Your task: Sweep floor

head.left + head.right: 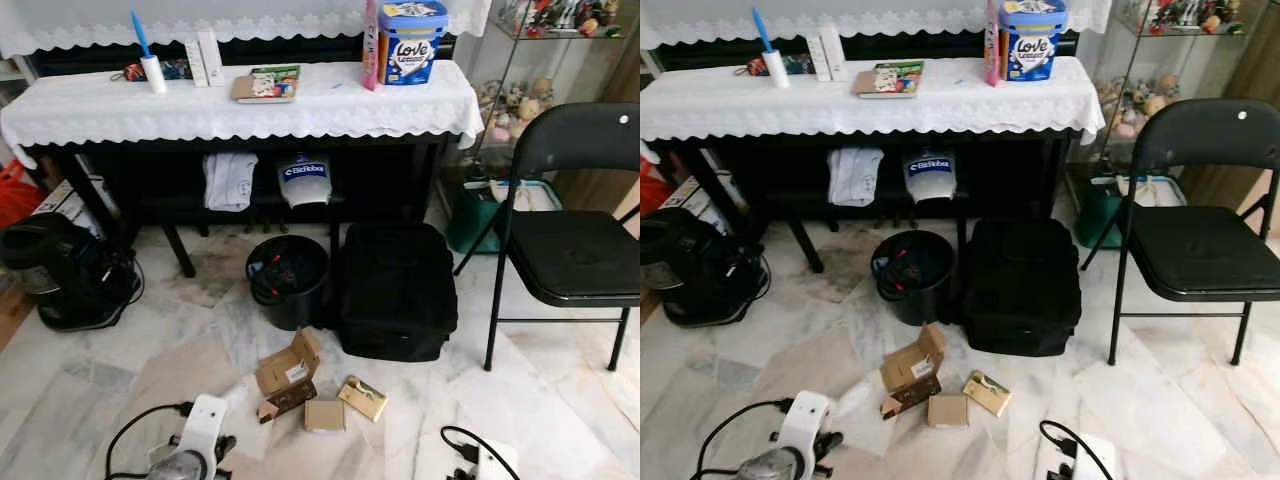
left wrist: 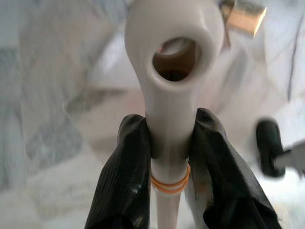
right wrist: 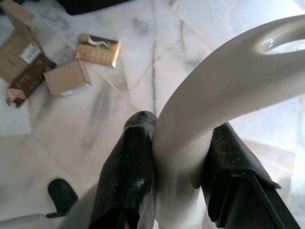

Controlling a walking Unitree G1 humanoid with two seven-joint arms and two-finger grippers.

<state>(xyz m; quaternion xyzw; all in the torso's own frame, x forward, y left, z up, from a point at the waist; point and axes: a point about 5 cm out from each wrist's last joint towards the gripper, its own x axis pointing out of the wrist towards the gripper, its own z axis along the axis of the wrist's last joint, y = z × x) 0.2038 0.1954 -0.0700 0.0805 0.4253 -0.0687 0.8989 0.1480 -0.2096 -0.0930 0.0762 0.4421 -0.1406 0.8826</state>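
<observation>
1. My left gripper (image 2: 169, 143) is clamped on a white handle (image 2: 172, 71) with a hole through its end; both black fingers (image 2: 121, 176) press against its neck just above two orange rings (image 2: 170, 183).
2. In the head views the white housing of my left wrist sits at the near left, low over the marble floor (image 1: 560, 400).
3. My right gripper (image 3: 178, 162) is closed around a second white handle (image 3: 224, 90), a curved one that ends in a loop, with one finger (image 3: 131, 167) on each side of it.
4. The litter lies near the middle of the floor: an opened cardboard box (image 1: 288, 375), a small closed brown box (image 1: 324, 414) just to its right, and a gold packet (image 1: 363, 398) further right again.
5. Beyond the litter stands a black bin (image 1: 288, 280), touching or almost touching a black bag (image 1: 396, 290) on its right.
6. Behind them is a table (image 1: 240, 110) with a white lace cloth, carrying a blue tub (image 1: 408, 40) and a book (image 1: 266, 84).
7. A black folding chair (image 1: 570, 240) stands at the right, and a black appliance (image 1: 60, 270) at the far left.
</observation>
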